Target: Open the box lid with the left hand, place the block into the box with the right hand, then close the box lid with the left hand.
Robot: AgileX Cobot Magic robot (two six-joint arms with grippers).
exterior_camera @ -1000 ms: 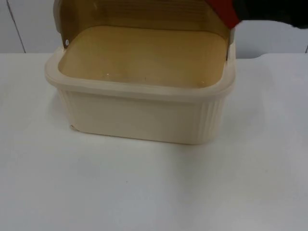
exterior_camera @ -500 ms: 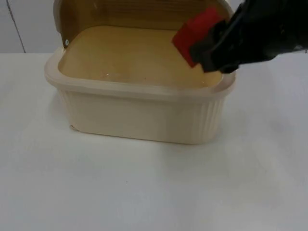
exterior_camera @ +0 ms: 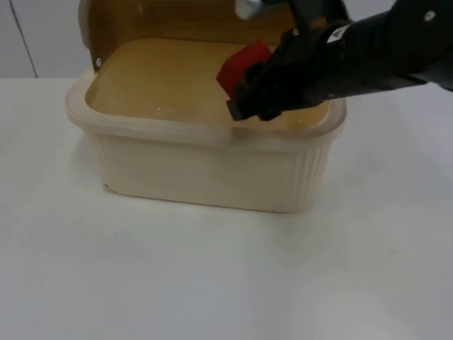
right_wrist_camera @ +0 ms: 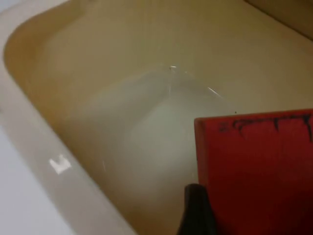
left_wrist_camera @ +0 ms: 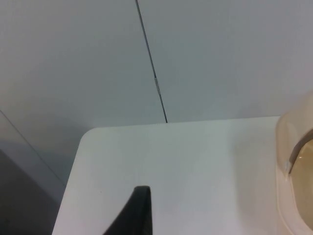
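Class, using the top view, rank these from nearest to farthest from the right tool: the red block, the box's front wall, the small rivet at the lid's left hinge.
1. Red block: held in the right tool, over the open box.
2. Box's front wall: below the tool, toward the camera.
3. Hinge rivet: far across, at the box's left back corner.

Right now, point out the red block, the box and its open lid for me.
red block (exterior_camera: 239, 65), top view, its upper face.
box (exterior_camera: 205, 173), top view, its ribbed front wall.
lid (exterior_camera: 184, 20), top view, its inner side, standing open behind.
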